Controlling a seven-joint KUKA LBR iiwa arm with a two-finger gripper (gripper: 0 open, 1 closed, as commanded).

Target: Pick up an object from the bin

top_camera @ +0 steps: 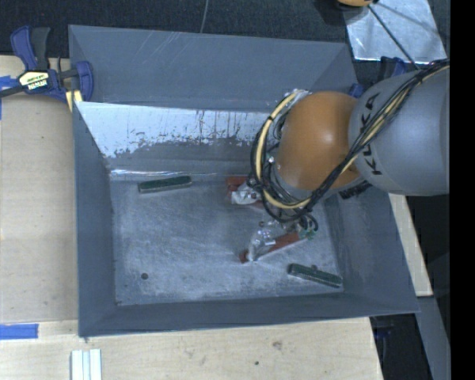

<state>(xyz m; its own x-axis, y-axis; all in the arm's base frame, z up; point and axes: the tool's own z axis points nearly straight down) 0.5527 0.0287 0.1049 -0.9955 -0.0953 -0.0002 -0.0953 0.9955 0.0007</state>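
Gripper (261,242) of mine sits low in bin (214,70), right side, beside red-brown stick (283,243); grip state unclear.

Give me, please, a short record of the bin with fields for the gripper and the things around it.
bin: grey metal, few loose things
gripper: low over the floor, right of centre, below the orange cover
nearest thing: reddish-brown strip, at the gripper; hold unclear
front right: dark green stick, lying flat
back left: second green stick
back centre: small red and white piece
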